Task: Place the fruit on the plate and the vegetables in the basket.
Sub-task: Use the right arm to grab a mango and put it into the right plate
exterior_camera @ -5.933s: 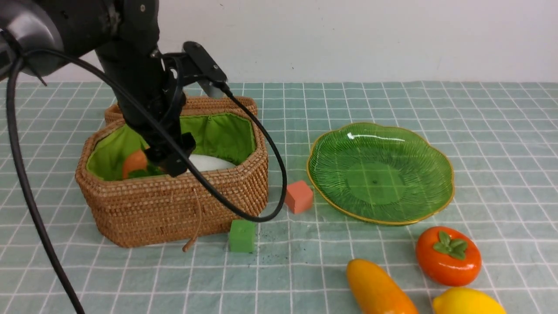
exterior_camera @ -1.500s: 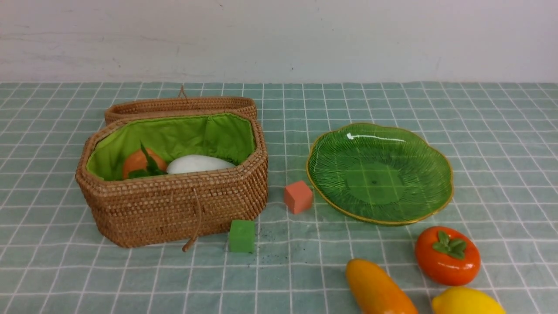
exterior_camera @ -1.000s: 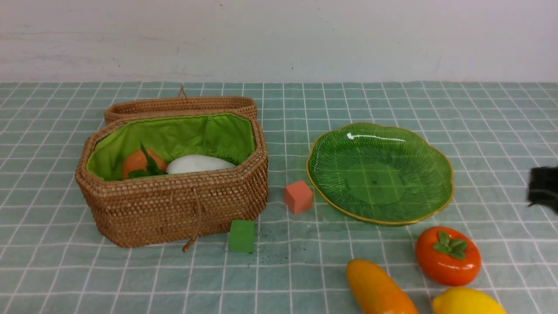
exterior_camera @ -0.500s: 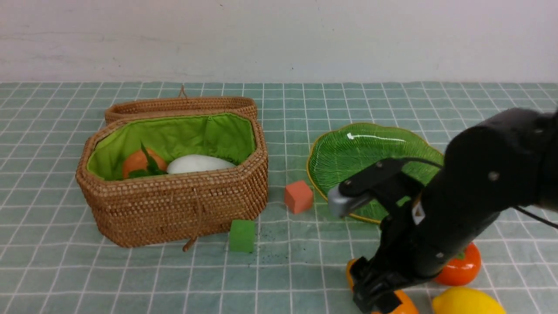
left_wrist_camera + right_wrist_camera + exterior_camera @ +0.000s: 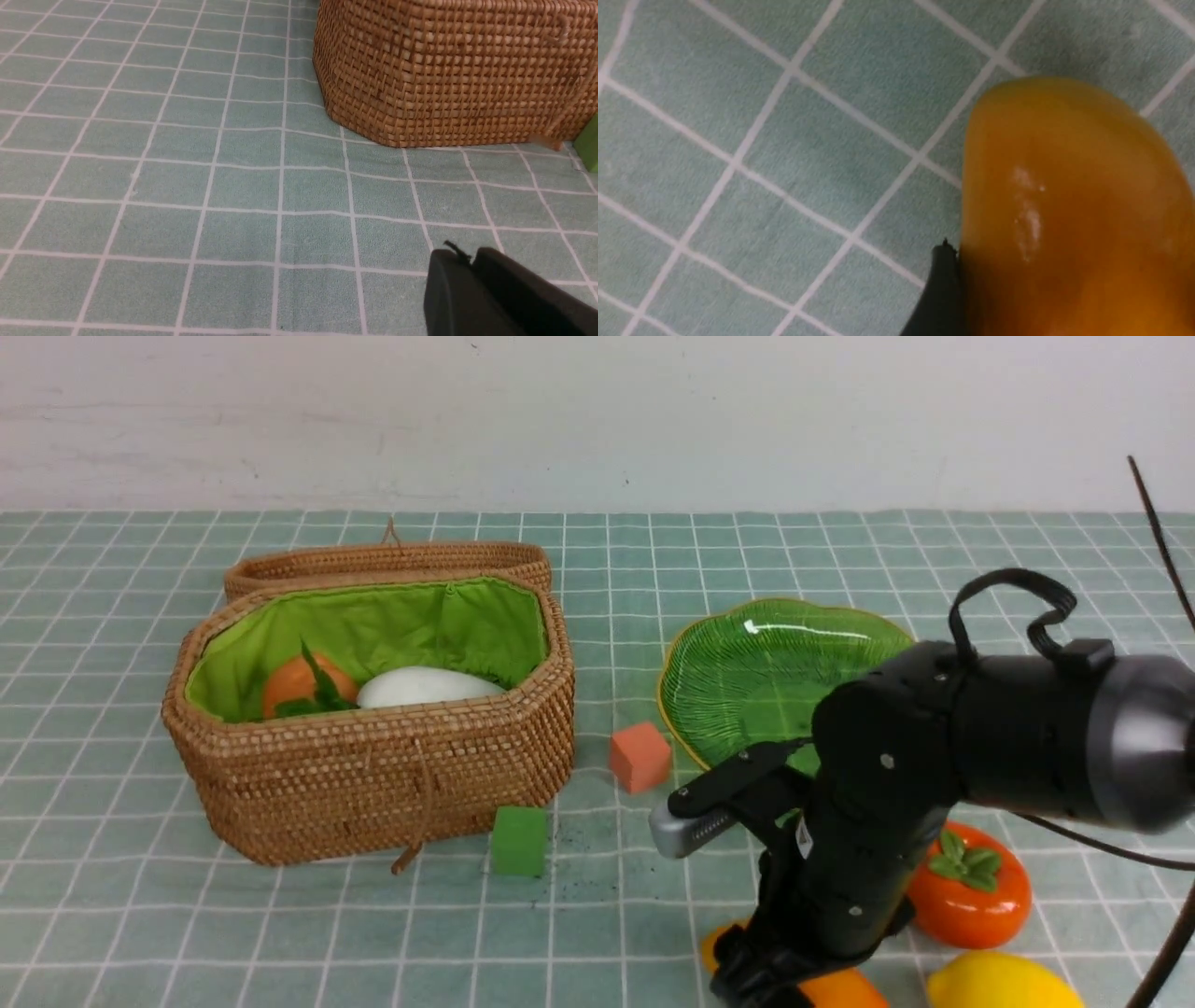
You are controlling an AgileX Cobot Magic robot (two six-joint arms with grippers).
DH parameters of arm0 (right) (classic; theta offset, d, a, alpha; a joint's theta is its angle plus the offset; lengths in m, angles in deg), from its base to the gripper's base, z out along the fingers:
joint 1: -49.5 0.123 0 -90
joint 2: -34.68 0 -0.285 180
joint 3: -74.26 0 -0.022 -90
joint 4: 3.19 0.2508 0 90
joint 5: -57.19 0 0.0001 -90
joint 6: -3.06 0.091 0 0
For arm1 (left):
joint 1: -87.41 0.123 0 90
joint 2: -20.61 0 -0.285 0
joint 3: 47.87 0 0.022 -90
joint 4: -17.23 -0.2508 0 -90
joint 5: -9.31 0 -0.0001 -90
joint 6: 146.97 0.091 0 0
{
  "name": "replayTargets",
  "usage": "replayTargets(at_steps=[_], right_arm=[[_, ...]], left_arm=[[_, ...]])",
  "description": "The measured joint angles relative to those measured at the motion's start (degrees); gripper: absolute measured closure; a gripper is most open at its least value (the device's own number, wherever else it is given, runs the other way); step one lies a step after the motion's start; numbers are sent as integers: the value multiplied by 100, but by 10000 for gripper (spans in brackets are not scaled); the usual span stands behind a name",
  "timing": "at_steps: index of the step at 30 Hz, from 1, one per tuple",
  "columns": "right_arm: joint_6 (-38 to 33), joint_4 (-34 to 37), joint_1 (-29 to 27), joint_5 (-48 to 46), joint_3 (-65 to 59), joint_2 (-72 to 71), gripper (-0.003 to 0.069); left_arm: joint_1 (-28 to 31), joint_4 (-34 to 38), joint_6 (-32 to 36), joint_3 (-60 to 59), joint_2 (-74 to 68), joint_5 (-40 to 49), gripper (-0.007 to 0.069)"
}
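Observation:
The orange-yellow mango [image 5: 845,989] [image 5: 1064,210] lies on the cloth at the front right, and my right gripper [image 5: 766,980] is down over it. One dark finger [image 5: 943,284] rests against its side; the other is hidden. The persimmon [image 5: 976,887] and lemon [image 5: 999,982] lie just right of it. The green plate [image 5: 747,663] behind them holds nothing that shows, though the arm covers part of it. In the wicker basket [image 5: 373,784] [image 5: 444,70] lie the white radish [image 5: 425,686] and an orange fruit with green leaves [image 5: 289,681]. My left gripper [image 5: 467,256] hovers shut and empty near the basket, outside the front view.
A green cube [image 5: 518,840] [image 5: 589,149] sits at the basket's front right corner. A salmon cube [image 5: 639,758] lies between basket and plate. The basket's lid [image 5: 387,560] hangs open behind it. The right arm's cable [image 5: 1013,583] loops above the plate.
The left arm has left the basket and the front view. My right arm came in from the right and dropped onto the mango, which has shifted slightly left.

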Motion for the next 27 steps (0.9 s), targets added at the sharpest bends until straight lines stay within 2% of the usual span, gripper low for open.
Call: replayTargets(at_steps=[6, 9, 13, 19, 24, 26, 27], right_arm=[[0, 14, -472, -223, 1160, -339, 71], [27, 24, -1073, 487, 1659, -222, 71], [22, 12, -1504, 1589, 1762, 254, 71], [22, -32, -1661, 2436, 1762, 1108, 71], [22, -419, -1661, 2240, 1762, 1253, 69], [22, -520, -1661, 2058, 1762, 1230, 20], [22, -520, -1661, 2036, 1762, 1225, 20]], left_arm=[[0, 0, 0, 0, 0, 0, 564], [0, 0, 0, 0, 0, 0, 561], [0, 0, 0, 0, 0, 0, 556], [0, 0, 0, 0, 0, 0, 556], [0, 0, 0, 0, 0, 0, 553], [0, 0, 0, 0, 0, 0, 554], [0, 0, 0, 0, 0, 0, 554]])
